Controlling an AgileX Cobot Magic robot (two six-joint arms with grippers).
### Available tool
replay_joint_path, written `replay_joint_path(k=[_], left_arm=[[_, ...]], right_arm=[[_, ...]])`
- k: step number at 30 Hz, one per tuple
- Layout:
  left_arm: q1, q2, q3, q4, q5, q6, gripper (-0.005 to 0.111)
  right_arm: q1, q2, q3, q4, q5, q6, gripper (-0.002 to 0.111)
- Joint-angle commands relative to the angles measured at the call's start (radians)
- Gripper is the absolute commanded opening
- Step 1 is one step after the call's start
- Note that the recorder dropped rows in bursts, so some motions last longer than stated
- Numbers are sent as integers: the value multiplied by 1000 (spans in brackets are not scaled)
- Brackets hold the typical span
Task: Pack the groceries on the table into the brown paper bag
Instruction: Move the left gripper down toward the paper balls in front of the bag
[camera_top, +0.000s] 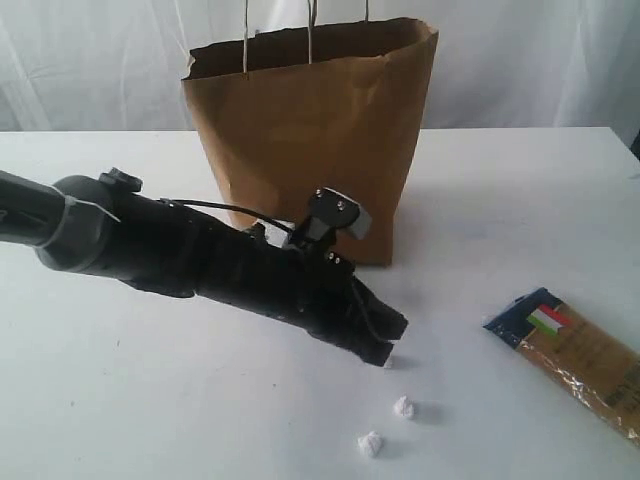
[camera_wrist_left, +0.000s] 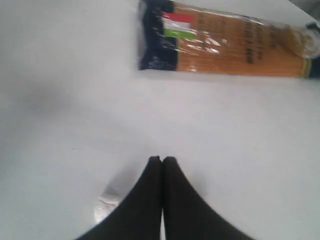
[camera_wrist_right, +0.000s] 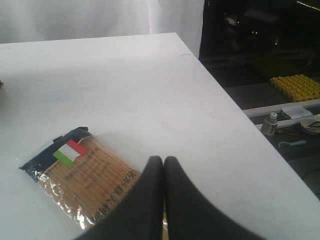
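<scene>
The tall brown paper bag stands open at the back middle of the white table, its white handles up. One of the groceries shows: the long pasta packet with an Italian flag lies flat at the right. My left gripper reaches across in front of the bag, low over the table, shut and empty, pointing toward the packet and well short of it. My right gripper is held shut and empty well above the table, with the packet ahead and to the left of its fingers; it is outside the exterior view.
Two small crumpled white scraps lie on the table near the left gripper's tip; one scrap shows beside the left fingers. The table's right edge drops off to a dark floor area.
</scene>
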Motion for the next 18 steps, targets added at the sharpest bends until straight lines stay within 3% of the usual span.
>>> replay_joint_path(k=[1,4,7,9,18], left_arm=[[-7,1,-3,155,2,121,9],[-7,4,-3,186,-55,165,26],[-7,4,-3,205,-27,232,46],[-7,4,-3,205,1,280,53],[-7,56,-3,200,-3,432,55]], right_arm=[[2,-5,7,-9,-13,4,0],[2,-5,7,-9,-13,4,0],[2,-5,7,-9,-13,4,0],[2,-5,7,-9,-13,4,0],[2,-5,7,-9,-13,4,0]])
